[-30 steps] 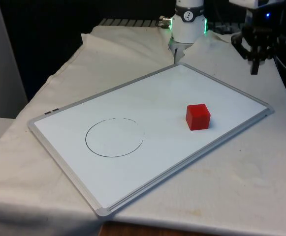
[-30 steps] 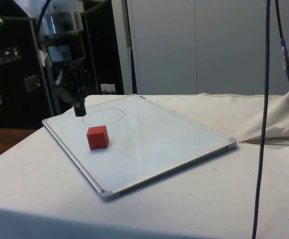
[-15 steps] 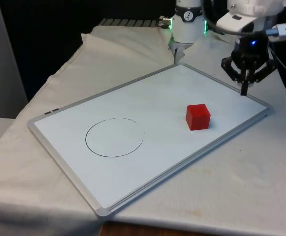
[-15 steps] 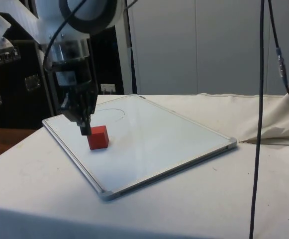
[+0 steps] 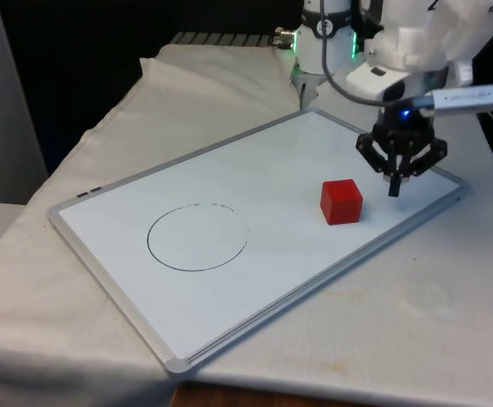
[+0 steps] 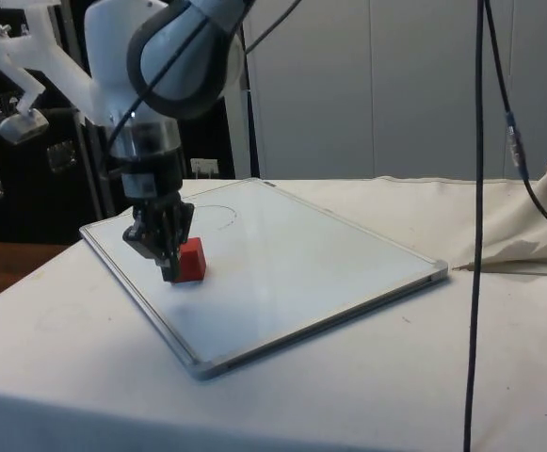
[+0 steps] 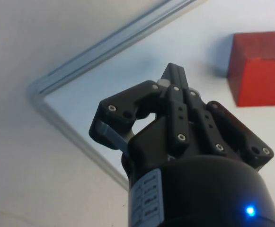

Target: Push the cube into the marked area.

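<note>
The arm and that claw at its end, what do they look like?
The arm is glossy white with rounded, bulging segments and a dark grey band at one joint; green lights glow at its base. It ends in a black gripper built of bolted links narrowing to two slim fingers, with a small white label on its round body. Dark cables hang nearby.

A glossy, metal-framed whiteboard (image 5: 229, 178) lies on wrinkled matt cloth (image 5: 416, 322), carrying a matt red cube (image 5: 341, 202).

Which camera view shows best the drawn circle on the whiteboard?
The front view: the drawn circle lies whole and unobstructed on the whiteboard, apart from the red cube. In the side view the gripper and arm cover most of it, leaving a short arc.
</note>
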You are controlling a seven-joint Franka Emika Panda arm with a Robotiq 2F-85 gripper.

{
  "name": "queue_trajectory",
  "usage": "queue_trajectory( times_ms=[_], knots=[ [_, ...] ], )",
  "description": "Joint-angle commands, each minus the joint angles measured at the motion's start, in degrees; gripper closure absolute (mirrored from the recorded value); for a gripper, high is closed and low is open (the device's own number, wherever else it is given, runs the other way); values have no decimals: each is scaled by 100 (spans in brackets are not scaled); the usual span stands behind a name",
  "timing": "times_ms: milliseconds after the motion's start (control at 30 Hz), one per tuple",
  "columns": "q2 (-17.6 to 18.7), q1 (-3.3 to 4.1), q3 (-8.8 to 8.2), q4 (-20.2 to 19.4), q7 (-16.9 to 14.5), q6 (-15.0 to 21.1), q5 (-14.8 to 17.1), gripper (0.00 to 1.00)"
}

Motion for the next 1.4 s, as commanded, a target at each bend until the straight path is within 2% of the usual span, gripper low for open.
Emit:
queue_trajectory(
  times_ms=[0,133,167,333,700,833,1033,1067,1100,1200,1367],
  knots=[
    [115,-23,-29,63,-80,69,-6,100],
    [344,-11,-126,189,-241,126,-34,100],
    [281,-6,-120,160,-212,80,-6,100],
    [596,-11,-218,327,-424,189,-92,100],
    [619,-11,-218,344,-447,183,-92,100],
    [544,-6,-212,327,-424,120,-57,100],
    [315,-11,-206,252,-607,-29,-69,100],
    [395,0,-218,315,-579,-11,-57,100],
    [281,-11,-206,241,-642,-57,-69,100],
    [97,-23,-246,166,-773,-143,-63,100],
    [86,0,-298,149,-882,-229,-63,100]
  ],
)
